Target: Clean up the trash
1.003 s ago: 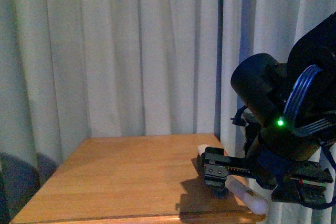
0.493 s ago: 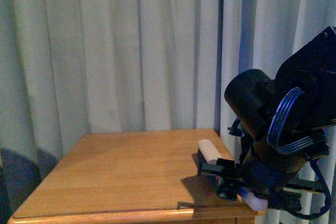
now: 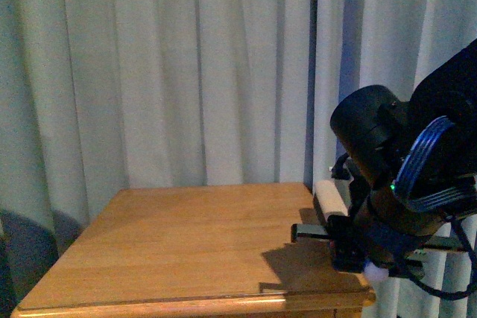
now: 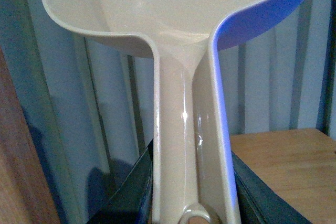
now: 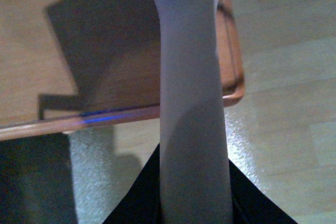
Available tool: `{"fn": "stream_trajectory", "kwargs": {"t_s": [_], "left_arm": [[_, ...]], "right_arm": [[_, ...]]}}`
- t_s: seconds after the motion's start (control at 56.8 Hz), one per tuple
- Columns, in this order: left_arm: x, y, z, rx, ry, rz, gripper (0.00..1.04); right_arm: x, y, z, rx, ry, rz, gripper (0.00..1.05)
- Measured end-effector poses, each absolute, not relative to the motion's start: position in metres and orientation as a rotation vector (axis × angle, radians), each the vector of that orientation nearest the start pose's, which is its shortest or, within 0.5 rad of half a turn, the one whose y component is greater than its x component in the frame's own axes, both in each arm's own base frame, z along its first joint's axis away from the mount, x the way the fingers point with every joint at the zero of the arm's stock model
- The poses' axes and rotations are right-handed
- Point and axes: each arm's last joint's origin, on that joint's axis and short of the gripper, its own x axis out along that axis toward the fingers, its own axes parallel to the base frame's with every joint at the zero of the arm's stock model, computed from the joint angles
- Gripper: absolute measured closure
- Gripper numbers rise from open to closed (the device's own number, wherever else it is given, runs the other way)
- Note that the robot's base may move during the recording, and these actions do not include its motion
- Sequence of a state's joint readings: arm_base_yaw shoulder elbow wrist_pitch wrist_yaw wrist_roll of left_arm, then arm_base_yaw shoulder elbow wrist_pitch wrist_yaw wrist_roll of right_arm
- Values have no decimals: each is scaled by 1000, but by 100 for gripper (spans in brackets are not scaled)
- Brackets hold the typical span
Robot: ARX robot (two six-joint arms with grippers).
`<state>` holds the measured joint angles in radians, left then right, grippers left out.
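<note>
Since the earlier frame my right tool (image 3: 349,247) has shifted rightward, clamped on the white handle (image 3: 326,197) over the bench's (image 3: 186,243) right edge; my left tool (image 4: 191,195) grips the dustpan (image 4: 178,14) by its stem.

Home room: curtains (image 3: 186,72), wooden table (image 3: 179,247).

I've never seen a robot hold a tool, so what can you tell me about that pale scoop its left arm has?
The scoop looks like glossy cream plastic: a wide, shallow pan with a raised curved rim, narrowing into a channelled handle. One outer wall shows blue. The handle sits between the dark fingers of the left end effector, which is shut on it.
</note>
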<state>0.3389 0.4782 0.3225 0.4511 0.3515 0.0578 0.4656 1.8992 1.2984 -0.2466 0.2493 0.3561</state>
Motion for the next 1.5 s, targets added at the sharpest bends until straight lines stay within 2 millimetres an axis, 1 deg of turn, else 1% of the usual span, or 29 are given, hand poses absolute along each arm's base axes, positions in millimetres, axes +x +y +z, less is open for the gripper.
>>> {"fn": "stream_trajectory", "kwargs": {"t_s": [0.123, 0.158, 0.194, 0.229, 0.299, 0.387, 0.422, 0.475, 0.51, 0.598, 0.633, 0.721, 0.809, 0.897, 1.02, 1.495], "left_arm": [[124, 33, 274, 158, -278, -4, 77], [124, 33, 274, 157, -278, -4, 77], [124, 33, 274, 158, -278, -4, 77], [124, 33, 274, 158, -278, -4, 77], [124, 33, 274, 158, -278, -4, 77], [124, 33, 274, 158, -278, -4, 77], [124, 33, 274, 158, -278, -4, 77], [124, 33, 274, 158, -278, -4, 77], [124, 33, 274, 158, -278, -4, 77], [124, 33, 274, 157, -278, -4, 77], [124, 33, 274, 158, -278, -4, 77], [124, 33, 274, 157, -278, -4, 77], [124, 33, 274, 157, -278, -4, 77], [124, 33, 274, 157, -278, -4, 77], [124, 33, 274, 158, -278, -4, 77], [124, 33, 273, 157, -275, -8, 77]], "right_arm": [[351, 168, 211, -44, 658, 59, 85], [342, 165, 221, -59, 583, 61, 85], [337, 163, 225, -67, 545, 62, 85], [328, 160, 235, -78, 490, 64, 85], [307, 152, 246, -97, 373, 50, 85], [276, 138, 259, -101, 249, 24, 85], [259, 130, 262, -92, 214, 7, 85], [243, 122, 262, -95, 183, -12, 85], [227, 115, 261, -100, 154, -42, 85], [202, 103, 258, -99, 123, -79, 85], [189, 98, 258, -96, 101, -98, 85], [166, 92, 264, -82, 39, -124, 85], [149, 87, 274, -61, -19, -134, 85], [139, 85, 280, -55, -46, -135, 85], [131, 83, 281, -60, -40, -129, 85], [131, 84, 280, -66, -34, -126, 85]]}}
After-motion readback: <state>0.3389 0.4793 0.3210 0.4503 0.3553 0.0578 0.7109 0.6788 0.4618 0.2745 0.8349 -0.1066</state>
